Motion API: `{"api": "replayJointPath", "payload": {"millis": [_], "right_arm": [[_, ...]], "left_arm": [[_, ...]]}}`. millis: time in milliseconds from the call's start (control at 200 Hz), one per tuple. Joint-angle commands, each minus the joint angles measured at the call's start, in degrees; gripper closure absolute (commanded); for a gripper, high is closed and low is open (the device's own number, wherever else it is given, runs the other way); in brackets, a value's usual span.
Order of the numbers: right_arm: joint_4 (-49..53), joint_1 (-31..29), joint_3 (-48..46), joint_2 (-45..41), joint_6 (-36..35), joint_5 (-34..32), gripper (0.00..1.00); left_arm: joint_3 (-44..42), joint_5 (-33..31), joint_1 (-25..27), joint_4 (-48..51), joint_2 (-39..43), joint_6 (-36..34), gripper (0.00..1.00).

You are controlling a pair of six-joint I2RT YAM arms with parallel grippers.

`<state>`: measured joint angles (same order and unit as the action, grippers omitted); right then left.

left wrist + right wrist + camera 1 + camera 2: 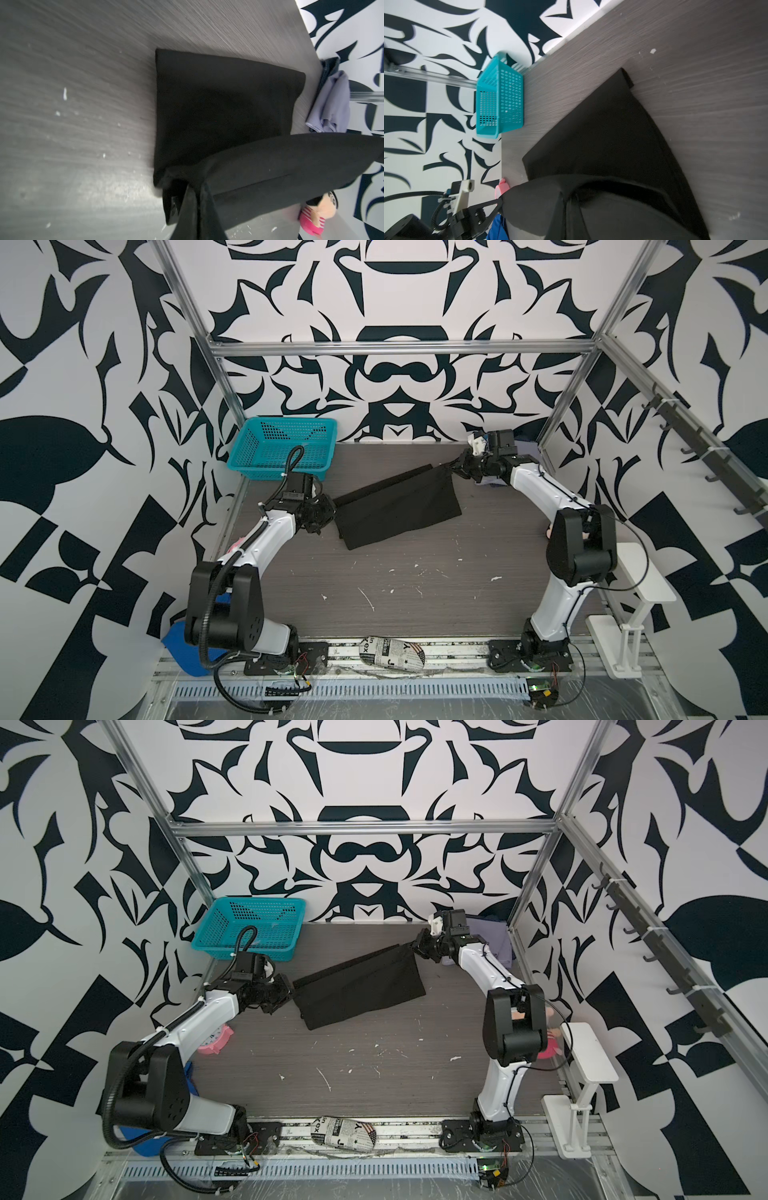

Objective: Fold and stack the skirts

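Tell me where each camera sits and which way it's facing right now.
Top views: high at the front, looking down and back at the table; both arms show, with left fingers and right fingers shut on the black skirt.
Left wrist: on the left arm, facing across the black skirt toward the lavender skirt; the left fingers show.
Right wrist: on the right arm, facing the basket; the left arm shows; the right fingers are hard to tell from cloth.
Shared: every view shows the black skirt.
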<state>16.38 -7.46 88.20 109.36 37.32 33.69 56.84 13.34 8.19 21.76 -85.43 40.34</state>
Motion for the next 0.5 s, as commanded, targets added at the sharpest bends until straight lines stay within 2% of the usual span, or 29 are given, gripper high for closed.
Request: {"api": "replayJointPath", "payload": {"millis": [0,155,490], "right_arm": [[-2.44,0.34,6.78,2.74,0.27,-1.86,1.00],[-2.41,0.27,11.56,7.08,1.43,-1.00,1.00],[-1.40,0.28,16.67,8.69,2.09,-1.78,1.00]], "left_arm": [[3.70,-0.07,-1.06,0.74,-3.34,-3.60,1.00],[8.60,0.49,-1.66,4.01,-7.07,-5.85,1.00],[14.32,-0.22,-2.93,9.29,-6.20,-7.71,1.00]]}}
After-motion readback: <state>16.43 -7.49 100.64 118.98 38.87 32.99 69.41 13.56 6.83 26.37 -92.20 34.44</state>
